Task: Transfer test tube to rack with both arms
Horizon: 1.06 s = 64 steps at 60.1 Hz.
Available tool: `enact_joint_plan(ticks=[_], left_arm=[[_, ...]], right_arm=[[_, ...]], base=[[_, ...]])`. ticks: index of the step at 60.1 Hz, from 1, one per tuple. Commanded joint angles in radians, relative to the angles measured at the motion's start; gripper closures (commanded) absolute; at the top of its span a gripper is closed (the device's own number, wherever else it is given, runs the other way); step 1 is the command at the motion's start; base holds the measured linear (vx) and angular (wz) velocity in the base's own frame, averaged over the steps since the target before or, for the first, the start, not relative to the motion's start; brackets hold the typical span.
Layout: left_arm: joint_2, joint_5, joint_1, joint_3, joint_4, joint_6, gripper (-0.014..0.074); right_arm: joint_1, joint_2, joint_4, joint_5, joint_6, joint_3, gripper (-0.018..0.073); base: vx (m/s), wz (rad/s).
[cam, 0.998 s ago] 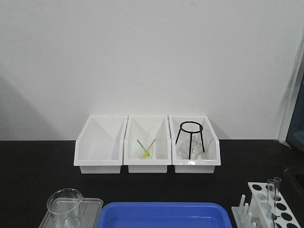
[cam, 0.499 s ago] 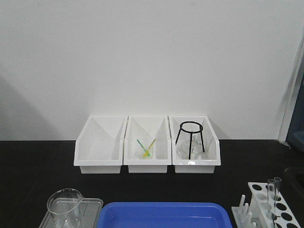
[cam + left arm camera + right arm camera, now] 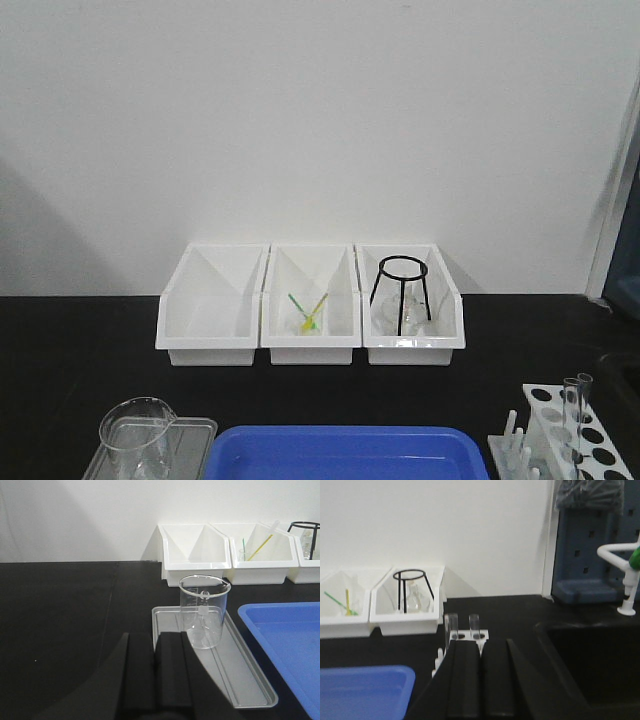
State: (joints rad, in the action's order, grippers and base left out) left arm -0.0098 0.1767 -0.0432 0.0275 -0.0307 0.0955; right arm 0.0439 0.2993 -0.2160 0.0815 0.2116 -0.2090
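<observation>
Front view: bins (image 3: 310, 340) behind blue tray (image 3: 340, 452).

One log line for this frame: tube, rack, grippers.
clear glass test tube: upright in white holed rack | left gripper: shut, empty, near beaker | right gripper: shut, empty, in front of rack

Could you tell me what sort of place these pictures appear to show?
Most likely a chemistry lab bench: a glass beaker on a tray, test tubes in a white rack, and a black sink with a tap.
</observation>
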Motion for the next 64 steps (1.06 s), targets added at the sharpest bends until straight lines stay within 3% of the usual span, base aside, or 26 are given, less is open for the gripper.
enact_joint_plan(ticks=[1, 11, 64], left_arm=[[-0.015, -0.080, 0.001, -0.021, 0.009, 0.007, 0.0603], [-0.015, -0.078, 0.001, -0.021, 0.009, 0.007, 0.0603], [-0.014, -0.069, 0.001, -0.021, 0.009, 0.007, 0.0603]], right_arm=[[0.005, -0.117, 0.031, -0.109, -0.036, 0.114, 0.0570], [0.005, -0.331, 0.088, -0.093, -0.041, 0.257, 0.0570], [0.005, -0.318, 0.091, -0.071, -0.041, 0.256, 0.0570]], base=[[0.00, 0.00], [0.00, 0.00], [0.00, 0.00]])
